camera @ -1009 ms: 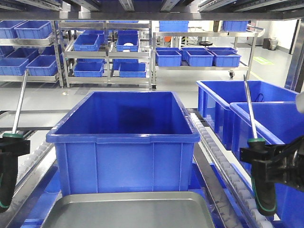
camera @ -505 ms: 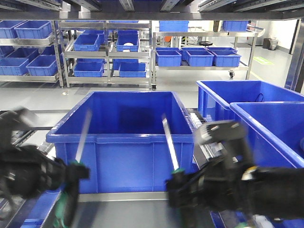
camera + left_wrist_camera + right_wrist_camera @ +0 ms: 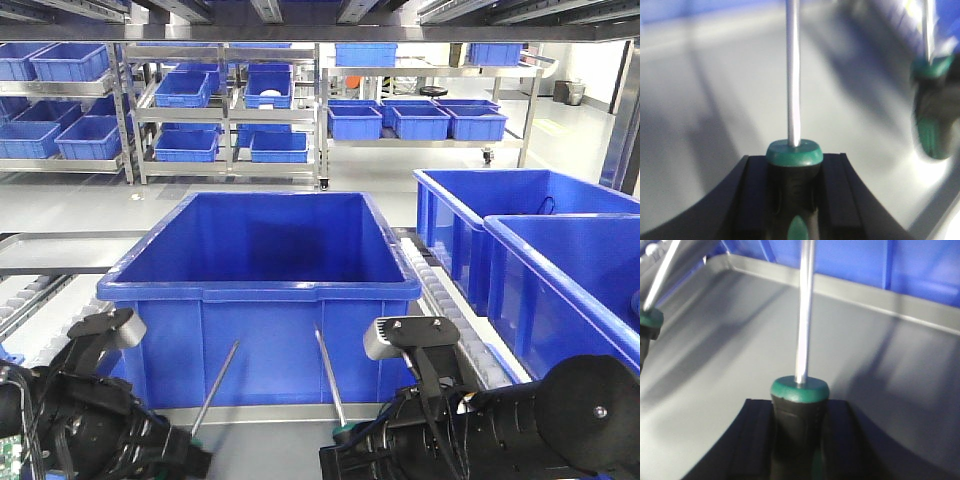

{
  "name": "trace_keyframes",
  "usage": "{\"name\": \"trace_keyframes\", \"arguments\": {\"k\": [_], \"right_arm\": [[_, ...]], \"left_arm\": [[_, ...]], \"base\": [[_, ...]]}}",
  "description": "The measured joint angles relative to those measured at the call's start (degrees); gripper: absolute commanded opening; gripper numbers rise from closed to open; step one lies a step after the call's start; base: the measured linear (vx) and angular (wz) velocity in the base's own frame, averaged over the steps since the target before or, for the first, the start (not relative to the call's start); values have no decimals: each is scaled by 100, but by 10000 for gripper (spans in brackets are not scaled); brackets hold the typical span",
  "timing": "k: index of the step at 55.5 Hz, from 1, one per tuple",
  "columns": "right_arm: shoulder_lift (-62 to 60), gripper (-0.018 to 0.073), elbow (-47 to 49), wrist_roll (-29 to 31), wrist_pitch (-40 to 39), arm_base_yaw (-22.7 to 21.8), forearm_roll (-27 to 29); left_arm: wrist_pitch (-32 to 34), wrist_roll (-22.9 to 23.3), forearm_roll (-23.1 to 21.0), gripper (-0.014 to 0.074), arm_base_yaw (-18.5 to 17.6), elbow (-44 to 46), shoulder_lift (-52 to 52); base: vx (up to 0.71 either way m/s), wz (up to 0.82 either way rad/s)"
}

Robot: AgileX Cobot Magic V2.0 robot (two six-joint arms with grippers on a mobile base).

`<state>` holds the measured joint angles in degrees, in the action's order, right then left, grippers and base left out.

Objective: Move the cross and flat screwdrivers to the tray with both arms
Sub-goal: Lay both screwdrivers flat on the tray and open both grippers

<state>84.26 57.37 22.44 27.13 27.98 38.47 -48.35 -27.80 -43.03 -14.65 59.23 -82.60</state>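
My left gripper (image 3: 794, 172) is shut on the black, green-trimmed handle of one screwdriver (image 3: 793, 100), whose shaft points up and away. My right gripper (image 3: 799, 415) is shut on the handle of the other screwdriver (image 3: 804, 315). Both are held low over the silver-grey metal tray (image 3: 700, 100), whose raised rim (image 3: 865, 292) shows in the right wrist view. In the front view both black arms reach in low over the tray (image 3: 270, 445), and the two shafts (image 3: 215, 385) (image 3: 330, 380) slant up side by side. Each wrist view shows the other arm's screwdriver (image 3: 932, 120) (image 3: 650, 320). I cannot tell which is cross or flat.
A deep blue bin (image 3: 260, 290) stands right behind the tray. Two more blue bins (image 3: 540, 250) stand at the right beside a roller conveyor (image 3: 450, 300). Shelving with several blue bins (image 3: 220, 100) fills the background.
Both arms have swung in from the outer sides and dropped low over the tray, carrying the screwdrivers. The shafts now stand close together in front of the blue bin.
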Motion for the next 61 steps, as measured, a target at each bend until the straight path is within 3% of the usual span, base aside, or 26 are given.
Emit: {"name": "trace_keyframes", "arguments": {"k": [8, 17, 39, 61], "right_arm": [[0, 559, 0, 0, -55, 0, 18], [-78, 565, 6, 0, -184, 0, 18], [-837, 565, 17, 11, -900, 0, 18], [-848, 565, 17, 11, -900, 0, 18]], "left_arm": [[19, 0, 53, 521, 0, 0, 0], [155, 0, 64, 524, 0, 0, 62], [1828, 0, 18, 524, 0, 0, 1336], [1875, 0, 1, 524, 0, 0, 1519]], "base": [[0, 0], [0, 0], [0, 0], [0, 0]]}}
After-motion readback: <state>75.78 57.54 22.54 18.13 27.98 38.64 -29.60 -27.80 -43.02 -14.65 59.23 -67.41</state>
